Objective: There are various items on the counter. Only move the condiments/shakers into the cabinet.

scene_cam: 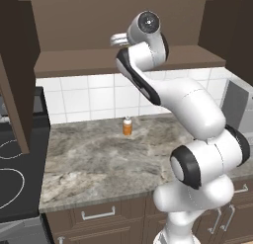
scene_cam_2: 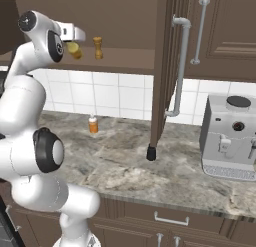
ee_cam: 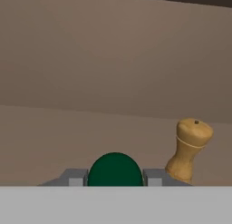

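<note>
Yellow squeeze bottle, dark green cap, pinched between gripper fingers, tilted over cabinet shelf. Wooden shaker upright on shelf at 3 o'clock of bottle, just beside. Black shaker on marbled counter at 5 o'clock, by open cabinet door. Orange bottle near tiled backsplash. Coffee machine far right on counter.
</note>
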Available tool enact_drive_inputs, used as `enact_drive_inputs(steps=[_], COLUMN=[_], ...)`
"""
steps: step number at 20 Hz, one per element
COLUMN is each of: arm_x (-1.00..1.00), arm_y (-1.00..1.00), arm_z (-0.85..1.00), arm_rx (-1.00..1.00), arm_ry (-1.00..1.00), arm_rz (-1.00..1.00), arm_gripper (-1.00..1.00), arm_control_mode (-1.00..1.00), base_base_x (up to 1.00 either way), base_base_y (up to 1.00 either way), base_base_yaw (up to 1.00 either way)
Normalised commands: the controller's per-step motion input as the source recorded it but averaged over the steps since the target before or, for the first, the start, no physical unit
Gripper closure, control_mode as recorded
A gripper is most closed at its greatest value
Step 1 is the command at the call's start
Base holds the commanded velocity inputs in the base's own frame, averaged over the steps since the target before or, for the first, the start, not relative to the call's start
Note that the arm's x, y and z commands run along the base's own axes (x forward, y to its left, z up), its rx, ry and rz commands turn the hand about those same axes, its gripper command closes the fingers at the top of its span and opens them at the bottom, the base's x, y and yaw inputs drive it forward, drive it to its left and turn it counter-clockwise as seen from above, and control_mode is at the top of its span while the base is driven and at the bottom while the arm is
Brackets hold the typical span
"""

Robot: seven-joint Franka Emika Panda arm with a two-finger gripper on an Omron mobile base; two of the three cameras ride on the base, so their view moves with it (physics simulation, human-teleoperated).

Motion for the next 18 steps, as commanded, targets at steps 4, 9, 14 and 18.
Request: enact_drive_inputs(steps=[4, 9, 14, 18], arm_x=[0.29, 0.00, 0.00, 0.00], arm_y=[0.00, -0.02, -0.18, 0.00], arm_z=[-0.02, -0.02, -0.05, 0.00], arm_rx=[-0.01, 0.00, 0.04, 0.00], arm_ry=[0.02, 0.01, 0.00, 0.00], arm_rz=[0.00, 0.00, 0.00, 0.00], arm_gripper=[1.00, 1.00, 1.00, 1.00], arm_control_mode=[-1.00, -1.00, -1.00, -1.00], base_base_x=[0.00, 0.00, 0.00, 0.00], base_base_y=[0.00, 0.00, 0.00, 0.00], base_base_yaw=[0.00, 0.00, 0.00, 0.00])
